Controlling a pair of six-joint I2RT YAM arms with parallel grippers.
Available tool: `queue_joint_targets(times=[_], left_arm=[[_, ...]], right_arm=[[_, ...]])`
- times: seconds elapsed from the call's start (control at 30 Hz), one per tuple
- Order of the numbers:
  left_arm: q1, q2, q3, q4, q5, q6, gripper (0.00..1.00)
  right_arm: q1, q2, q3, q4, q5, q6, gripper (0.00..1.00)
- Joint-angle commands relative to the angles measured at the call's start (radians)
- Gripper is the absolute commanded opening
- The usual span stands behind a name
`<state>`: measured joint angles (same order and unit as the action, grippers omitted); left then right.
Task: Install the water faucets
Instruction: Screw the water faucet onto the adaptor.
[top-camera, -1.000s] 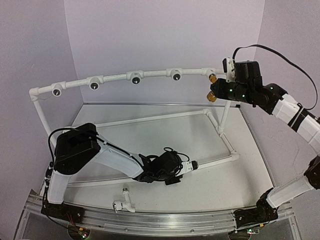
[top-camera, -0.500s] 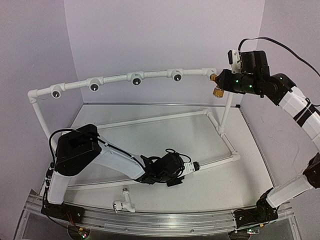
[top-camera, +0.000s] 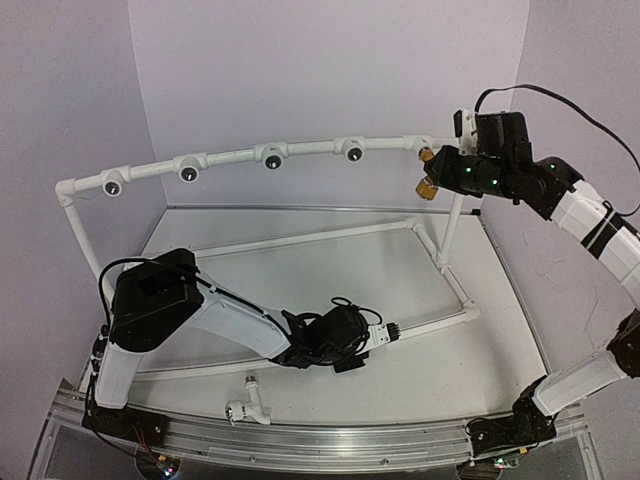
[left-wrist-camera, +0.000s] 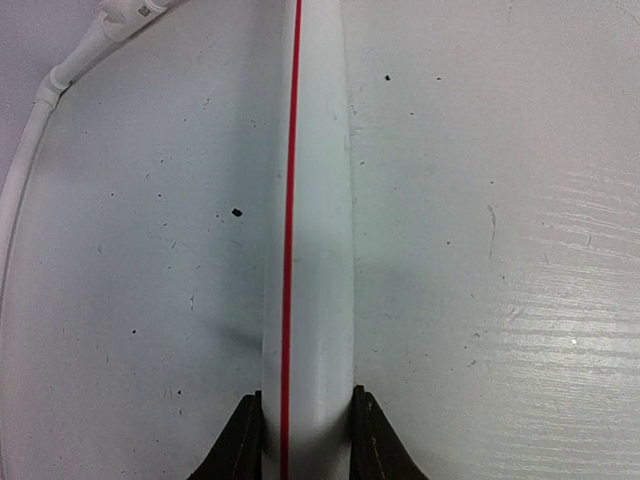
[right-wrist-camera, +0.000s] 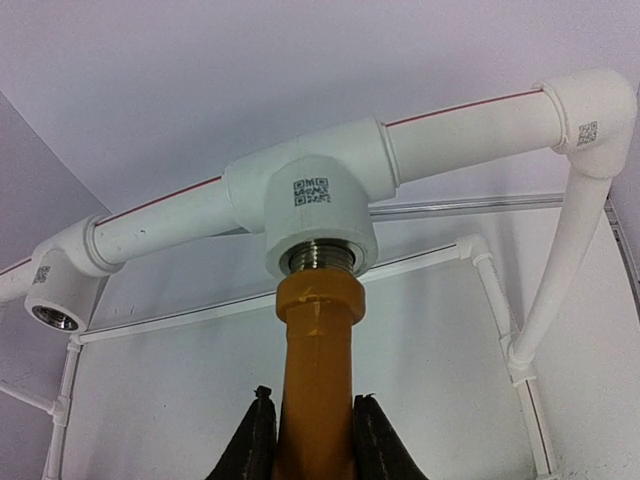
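The yellow-orange faucet (right-wrist-camera: 318, 340) points up into the threaded socket of a white tee (right-wrist-camera: 318, 205) at the right end of the pipe frame's top rail, with metal thread showing between them. My right gripper (right-wrist-camera: 310, 435) is shut on its body; from above, this faucet (top-camera: 426, 187) sits at my right gripper (top-camera: 440, 172). The white faucet (top-camera: 248, 402) lies loose on the table near the front edge. My left gripper (left-wrist-camera: 305, 430) is shut on the frame's low white pipe (left-wrist-camera: 308, 200), which carries a red stripe; my left gripper (top-camera: 385, 332) rests low on the table.
Several more dark round sockets (top-camera: 272, 158) line the top rail toward the left, and the nearest one (right-wrist-camera: 52, 315) is free. A white upright (right-wrist-camera: 555, 270) stands right of the tee. Another white pipe (left-wrist-camera: 30, 150) lies left of the low pipe. Purple walls close in behind and at both sides.
My right wrist swung right and up, then came back left, with the orange faucet's handle turning at the socket. The left arm and the white faucet have not moved.
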<state>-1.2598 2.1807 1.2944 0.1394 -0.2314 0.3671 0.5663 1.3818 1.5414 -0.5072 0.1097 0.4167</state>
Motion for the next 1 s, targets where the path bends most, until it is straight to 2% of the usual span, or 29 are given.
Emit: queue_joint_targets(times=[0.0, 0.3, 0.97], left_arm=[[-0.094, 0.098, -0.063, -0.292, 0.174, 0.006, 0.0], [-0.094, 0.099, -0.061, -0.292, 0.177, 0.007, 0.0], [-0.094, 0.094, -0.068, -0.293, 0.179, 0.006, 0.0]], right_arm=[[-0.006, 0.009, 0.008, 0.258, 0.002, 0.017, 0.0], [-0.014, -0.008, -0.017, 0.301, -0.033, 0.123, 0.0], [-0.163, -0.043, -0.192, 0.491, -0.22, 0.471, 0.0]])
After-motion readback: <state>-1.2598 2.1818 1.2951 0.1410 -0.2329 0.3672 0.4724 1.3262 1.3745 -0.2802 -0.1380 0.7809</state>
